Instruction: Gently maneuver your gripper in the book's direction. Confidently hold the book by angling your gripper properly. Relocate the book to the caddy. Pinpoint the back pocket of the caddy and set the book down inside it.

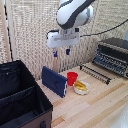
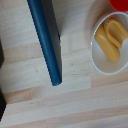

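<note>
Navy book (image 1: pixel 54 81) upright below spread hand (image 1: pixel 61 52); book's top edge only in wrist view.

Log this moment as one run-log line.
gripper: open, above book, no contact | book: on edge on table, not grasped | caddy: no book inside | phase: approach

Open air lies between the gripper (image 1: pixel 61 52) and the book (image 1: pixel 54 81) standing on edge on the bench (image 1: pixel 95 107) below it. Just beside the book, on the exterior view's right, stand a red cup (image 1: pixel 72 78) and a white bowl (image 1: pixel 81 87) — tight on that side. The caddy (image 1: pixel 20 97) gapes open at the left, its divider (image 1: pixel 17 94) crossing it. A toaster oven (image 1: pixel 113 56) stands well apart.
</note>
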Available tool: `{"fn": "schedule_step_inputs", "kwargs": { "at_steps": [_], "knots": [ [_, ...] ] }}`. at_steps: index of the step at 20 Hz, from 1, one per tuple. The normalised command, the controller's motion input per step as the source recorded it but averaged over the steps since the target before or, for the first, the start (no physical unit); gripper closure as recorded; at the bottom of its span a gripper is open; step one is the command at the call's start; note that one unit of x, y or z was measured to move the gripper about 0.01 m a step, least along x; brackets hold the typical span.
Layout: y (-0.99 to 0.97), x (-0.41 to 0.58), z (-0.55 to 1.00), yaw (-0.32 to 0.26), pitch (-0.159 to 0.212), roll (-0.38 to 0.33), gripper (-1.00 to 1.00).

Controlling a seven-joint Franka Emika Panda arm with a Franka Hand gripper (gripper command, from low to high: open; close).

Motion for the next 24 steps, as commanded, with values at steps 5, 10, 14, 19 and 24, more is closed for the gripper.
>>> {"fn": "schedule_step_inputs", "kwargs": {
  "at_steps": [5, 10, 14, 19, 24],
  "knots": [
    [0.23, 0.127, -0.25, 0.209, 0.033, -0.028, -1.0],
    [0.23, 0.153, -0.28, 0.224, 0.001, -0.035, -1.0],
    [0.13, 0.198, -0.27, 0.214, 0.0, -0.037, -1.0],
    [0.0, 0.194, -0.32, 0.119, 0.0, -0.005, -1.0],
    [0.03, 0.218, -0.29, 0.04, 0.004, 0.0, -1.0]
  ]
}}
